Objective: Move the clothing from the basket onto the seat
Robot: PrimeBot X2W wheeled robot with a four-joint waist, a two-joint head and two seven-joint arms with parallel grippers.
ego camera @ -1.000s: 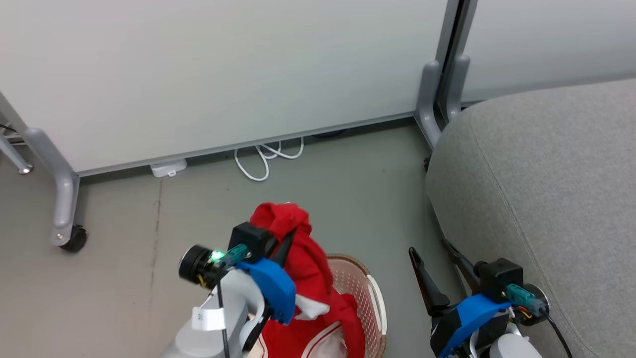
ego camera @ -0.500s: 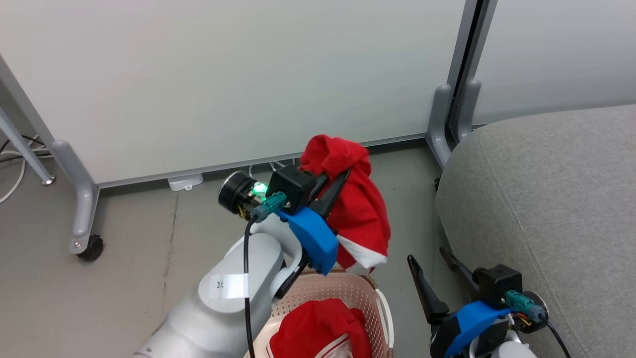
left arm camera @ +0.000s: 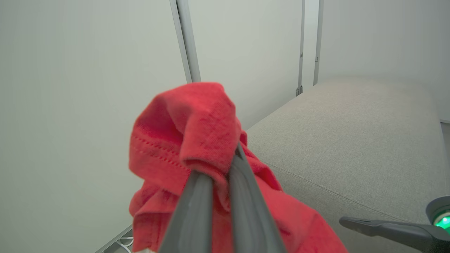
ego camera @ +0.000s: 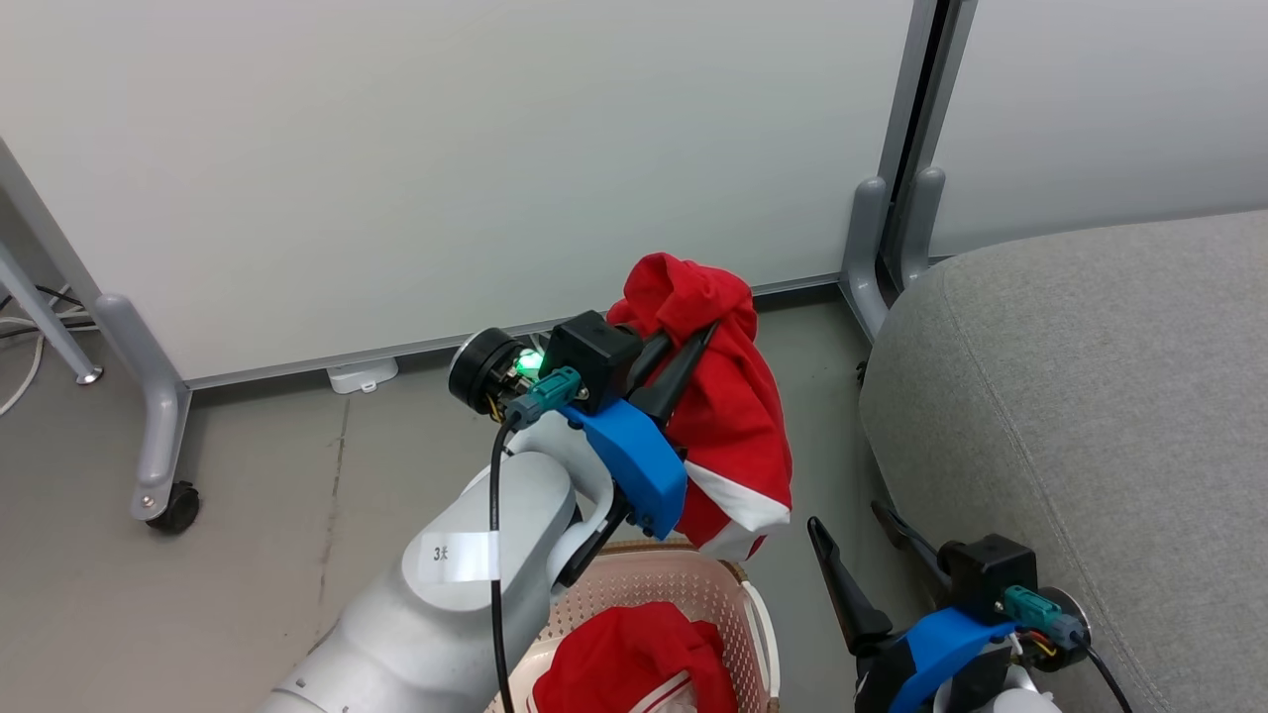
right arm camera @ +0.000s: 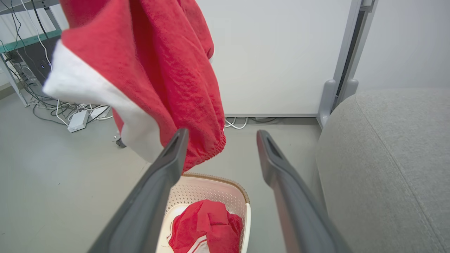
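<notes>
Hanging from left claw (ego camera: 688, 335), garment (ego camera: 738, 436) clears basket rim (ego camera: 735, 572).

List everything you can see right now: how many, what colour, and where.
Sofa: one, grey, at right.
Basket: one, cream with brown rim, on the floor left of the sofa.
Hanging garment: one, red with white trim, held above the basket.
Basket garment: one, red with white stripe, lying inside the basket.
Partition panels: two, pale with grey legs, behind.
Cables: several, white and dark, on the floor by the panels.
Left claw: one, dark, shut on the hanging garment.
Right claw: one, dark, open, low beside the sofa.
</notes>
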